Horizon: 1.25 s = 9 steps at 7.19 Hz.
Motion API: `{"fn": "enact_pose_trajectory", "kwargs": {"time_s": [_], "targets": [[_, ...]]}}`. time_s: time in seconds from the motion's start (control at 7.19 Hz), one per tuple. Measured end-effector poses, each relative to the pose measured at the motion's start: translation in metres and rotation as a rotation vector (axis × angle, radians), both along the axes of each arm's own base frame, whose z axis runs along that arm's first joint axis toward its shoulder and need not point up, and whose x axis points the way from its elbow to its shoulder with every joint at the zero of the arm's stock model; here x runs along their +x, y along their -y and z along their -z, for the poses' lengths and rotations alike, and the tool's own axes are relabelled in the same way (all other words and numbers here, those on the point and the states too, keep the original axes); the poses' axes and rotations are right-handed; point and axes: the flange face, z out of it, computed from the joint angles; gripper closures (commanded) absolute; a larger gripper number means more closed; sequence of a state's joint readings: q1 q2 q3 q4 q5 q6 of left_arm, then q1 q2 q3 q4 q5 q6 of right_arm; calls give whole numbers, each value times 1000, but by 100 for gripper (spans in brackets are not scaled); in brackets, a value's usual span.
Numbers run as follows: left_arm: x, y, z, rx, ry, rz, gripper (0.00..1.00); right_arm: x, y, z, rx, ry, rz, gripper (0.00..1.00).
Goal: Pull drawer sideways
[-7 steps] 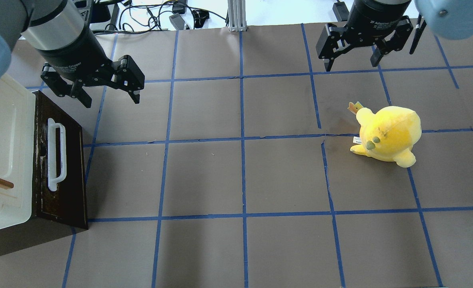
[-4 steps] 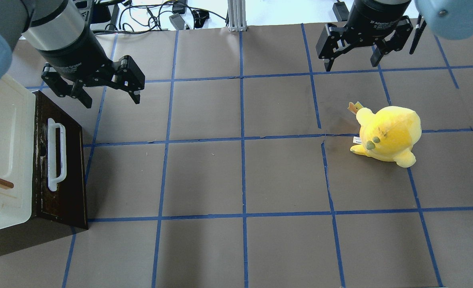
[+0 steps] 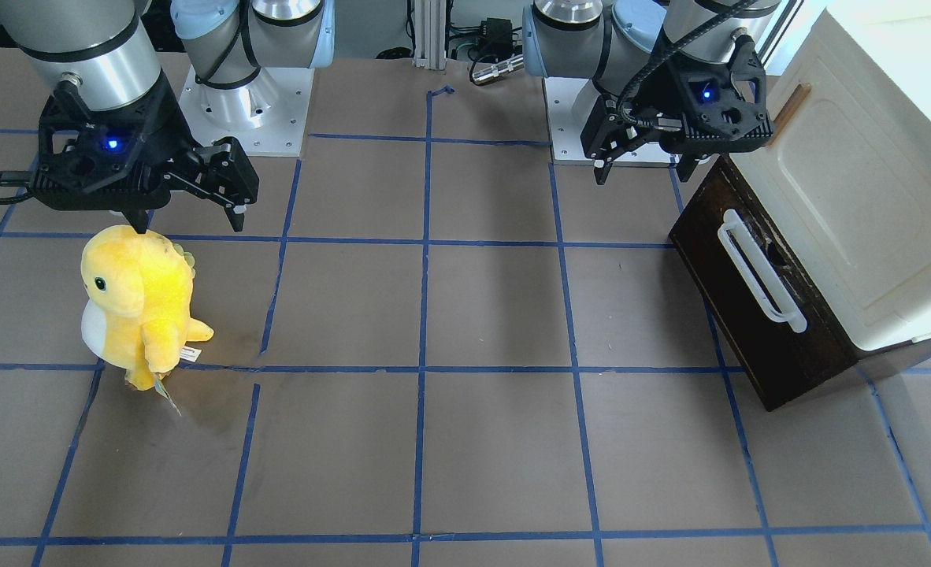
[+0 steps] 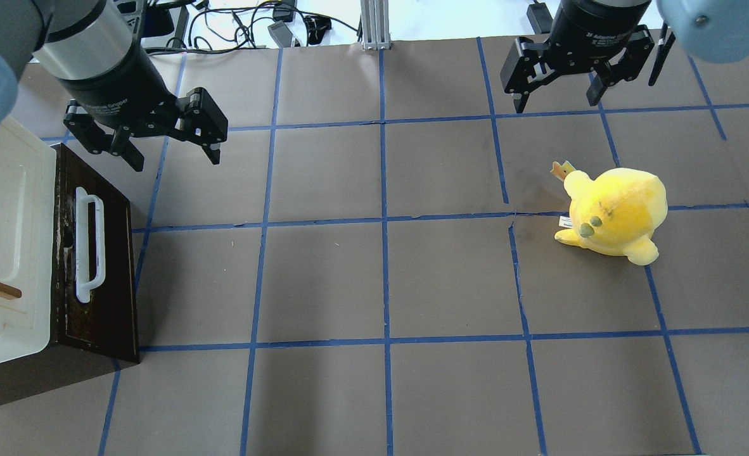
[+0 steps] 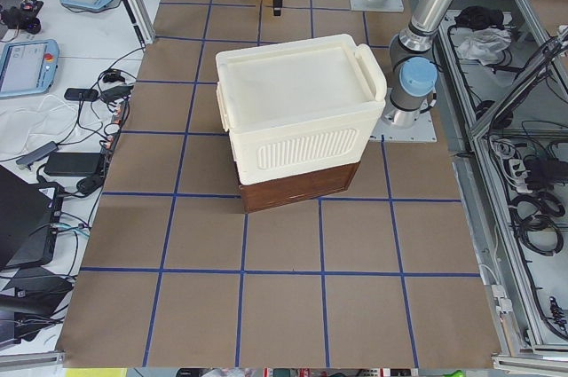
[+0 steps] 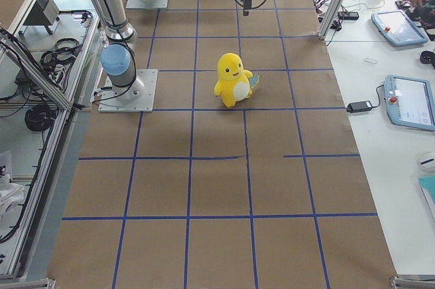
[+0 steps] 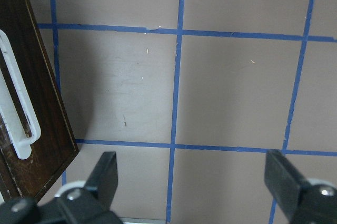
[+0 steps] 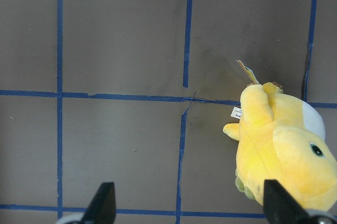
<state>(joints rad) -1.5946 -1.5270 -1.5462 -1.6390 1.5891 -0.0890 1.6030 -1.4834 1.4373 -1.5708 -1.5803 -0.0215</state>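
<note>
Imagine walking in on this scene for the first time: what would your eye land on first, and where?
The bright yellow plush toy stands out first, upright on the brown, blue-taped table on the robot's right side. Next comes the cream cabinet at the left edge, with its dark brown drawer and long white bar handle. Above the table hang the left pincer and right pincer, both open and empty.

You had bright, even light; soft, wide shadows lay across the surface [image 4: 324, 278]. Glare washed out the cabinet [image 3: 906, 55] top in the front view.
</note>
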Motion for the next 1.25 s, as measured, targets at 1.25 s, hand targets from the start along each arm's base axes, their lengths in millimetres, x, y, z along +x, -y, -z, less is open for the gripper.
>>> {"fn": "enact_pose_trajectory", "kwargs": {"time_s": [1.25], "targets": [[7,23,37,60,72,-55,0,0,0,0,0,0,0,0]]}}
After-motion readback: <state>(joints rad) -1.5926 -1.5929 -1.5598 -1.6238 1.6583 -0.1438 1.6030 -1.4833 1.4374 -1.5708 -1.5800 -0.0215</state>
